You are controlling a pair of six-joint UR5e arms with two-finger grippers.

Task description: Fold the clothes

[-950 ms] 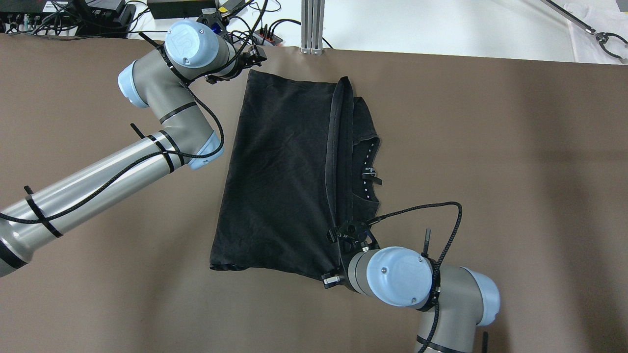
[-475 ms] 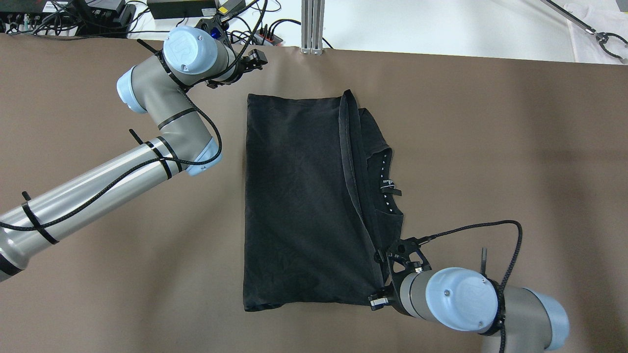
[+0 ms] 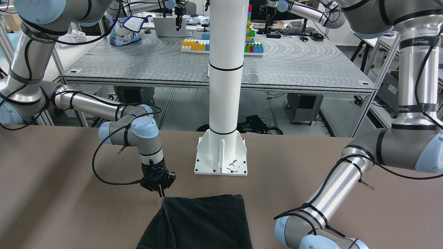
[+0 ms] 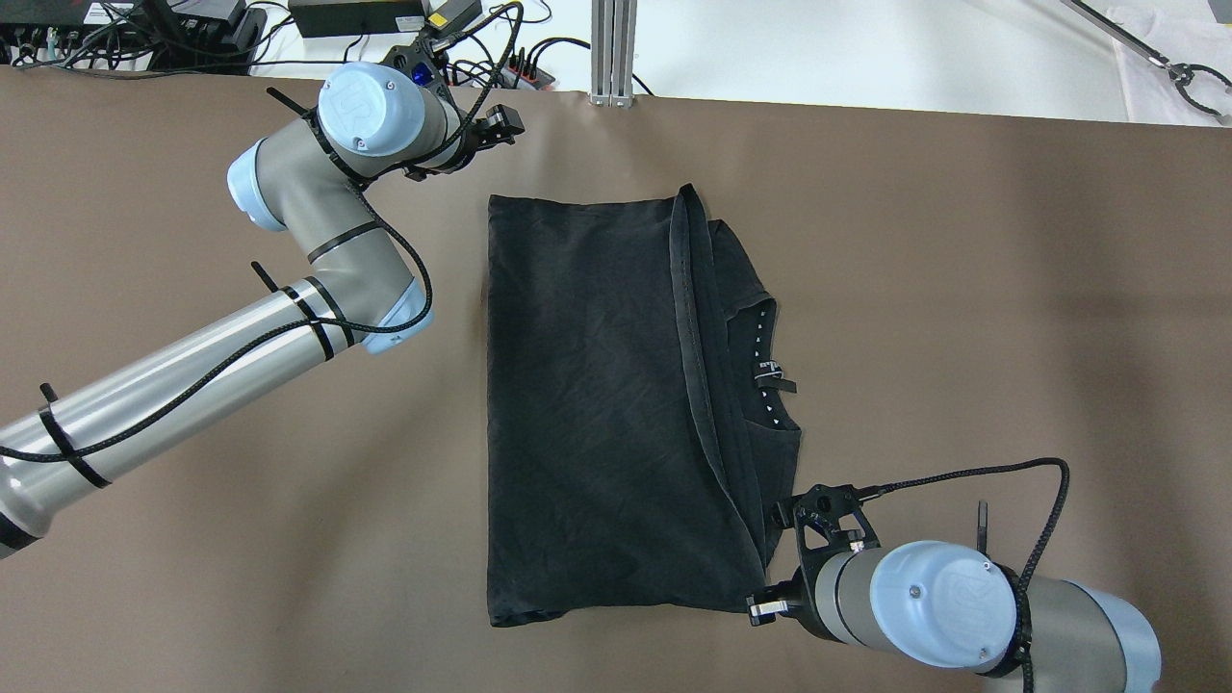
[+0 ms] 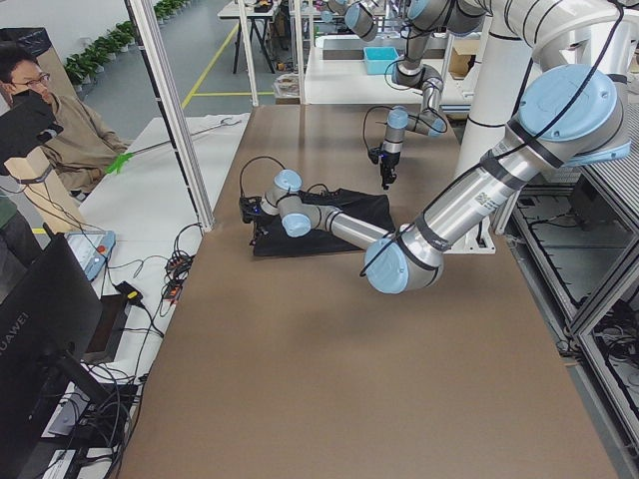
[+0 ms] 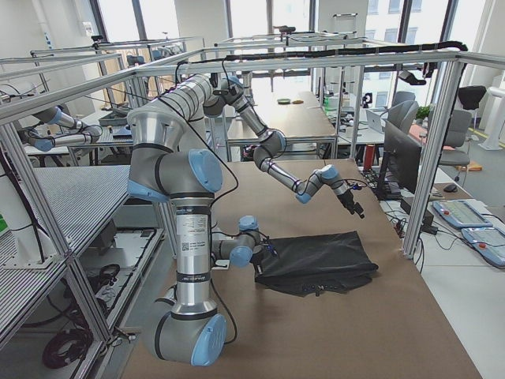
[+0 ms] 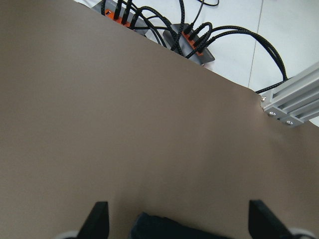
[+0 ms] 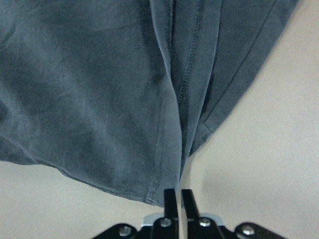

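Black clothes [image 4: 597, 404] lie flat on the brown tabletop [image 4: 962, 289], about mid-table, folded into a rough rectangle with light wrinkles. In the overhead view a top layer covers the left part and its hemmed edge runs far to near. To the right of that edge the collar shows, with a small tag. The right gripper [image 8: 178, 196] is at the garment's near right corner, low over the tabletop. Its fingers are almost together and are opening to let go of a thin edge of the fabric; the wrist view shows the hem running straight down into the tips. The left gripper [image 7: 178, 211] has its fingers spread wide and holds nothing. It hangs over bare tabletop just past the garment's far left corner, near the table's far edge, and only a bit of black cloth shows low in its wrist view. The white pillar [image 3: 225, 86] stands on its base plate [image 3: 221, 155], apart from the clothes. A person [image 5: 50, 120] sits beyond the table's far edge.
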